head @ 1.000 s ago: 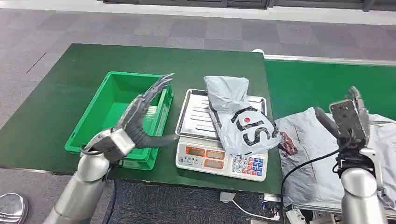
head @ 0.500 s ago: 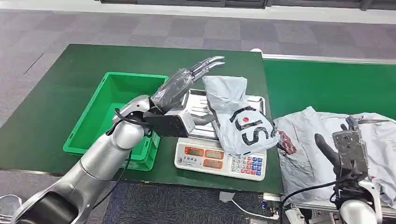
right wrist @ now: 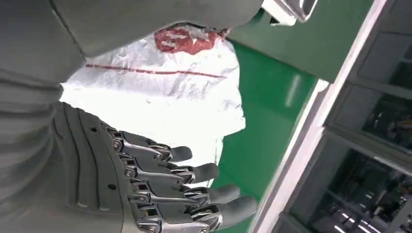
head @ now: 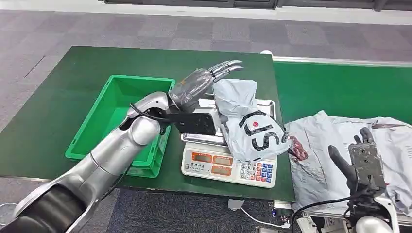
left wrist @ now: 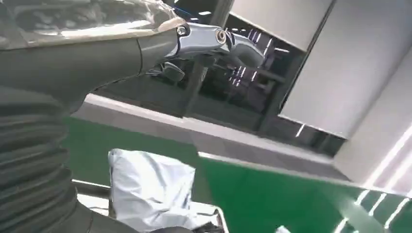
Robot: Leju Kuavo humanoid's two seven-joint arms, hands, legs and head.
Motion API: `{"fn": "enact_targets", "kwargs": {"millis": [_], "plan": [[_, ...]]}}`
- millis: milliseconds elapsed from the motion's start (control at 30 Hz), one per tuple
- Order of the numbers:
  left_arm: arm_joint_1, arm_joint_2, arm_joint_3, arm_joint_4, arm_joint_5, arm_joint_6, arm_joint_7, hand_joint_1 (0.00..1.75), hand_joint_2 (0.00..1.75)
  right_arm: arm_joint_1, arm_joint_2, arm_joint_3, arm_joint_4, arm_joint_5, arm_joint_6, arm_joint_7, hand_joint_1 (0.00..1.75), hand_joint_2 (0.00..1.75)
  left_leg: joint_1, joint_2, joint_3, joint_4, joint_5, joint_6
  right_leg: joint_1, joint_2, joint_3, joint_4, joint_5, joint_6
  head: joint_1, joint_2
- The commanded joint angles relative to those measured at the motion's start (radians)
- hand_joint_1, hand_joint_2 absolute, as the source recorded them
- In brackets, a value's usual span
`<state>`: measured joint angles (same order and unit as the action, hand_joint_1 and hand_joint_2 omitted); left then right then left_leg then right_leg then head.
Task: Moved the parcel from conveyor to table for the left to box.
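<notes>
While both robot hands hang open and empty, green table (head: pixel 58 97), green conveyor (head: pixel 340 87), grey carpet tiles (head: pixel 194 29).

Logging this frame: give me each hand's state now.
Left hand: open, fingers spread above the parcel on the scale, holding nothing.
Right hand: open, empty, over the bags on the conveyor.

Black "SI" letters, red dot on parcel (head: pixel 252 131).
</notes>
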<state>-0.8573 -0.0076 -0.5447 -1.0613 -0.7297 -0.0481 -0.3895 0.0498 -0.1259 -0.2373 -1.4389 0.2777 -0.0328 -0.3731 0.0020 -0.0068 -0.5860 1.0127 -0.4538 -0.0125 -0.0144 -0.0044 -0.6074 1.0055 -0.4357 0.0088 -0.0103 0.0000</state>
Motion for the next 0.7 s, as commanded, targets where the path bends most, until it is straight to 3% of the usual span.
{"fn": "enact_targets", "kwargs": {"millis": [33,267,467,700], "plan": [[-0.099,-0.007,-0.114,0.168,-0.060,0.039,0.017,0.00,1.75,-0.022,0.008,-0.020,0.067,-0.008,0.006,-0.006,0.00,1.75,0.001,0.000,0.001,-0.001,0.000,0.000,0.001,0.000,0.002,-0.002,0.000,-0.001,0.000,0.000],[-0.170,-0.051,-0.241,0.387,-0.259,0.199,0.055,0.00,1.75,-0.035,0.002,0.042,0.088,-0.017,-0.001,-0.009,0.00,1.75,0.001,-0.001,0.002,-0.001,0.000,0.000,0.001,-0.001,0.003,-0.002,0.000,0.000,0.000,0.000],[-0.163,-0.056,-0.317,0.537,-0.390,0.297,0.059,0.00,1.75,-0.080,0.019,0.099,0.125,-0.020,-0.012,-0.017,0.00,1.75,0.001,0.004,0.003,-0.002,0.000,0.000,0.001,0.004,0.003,-0.003,0.002,-0.001,0.000,0.000],[-0.158,-0.095,-0.331,0.611,-0.441,0.375,0.057,0.00,1.75,-0.117,0.022,0.158,0.174,-0.016,-0.013,-0.019,0.00,1.75,0.002,0.002,0.002,-0.001,0.000,0.000,0.002,0.002,0.003,-0.002,0.001,-0.001,0.000,0.000]]}}
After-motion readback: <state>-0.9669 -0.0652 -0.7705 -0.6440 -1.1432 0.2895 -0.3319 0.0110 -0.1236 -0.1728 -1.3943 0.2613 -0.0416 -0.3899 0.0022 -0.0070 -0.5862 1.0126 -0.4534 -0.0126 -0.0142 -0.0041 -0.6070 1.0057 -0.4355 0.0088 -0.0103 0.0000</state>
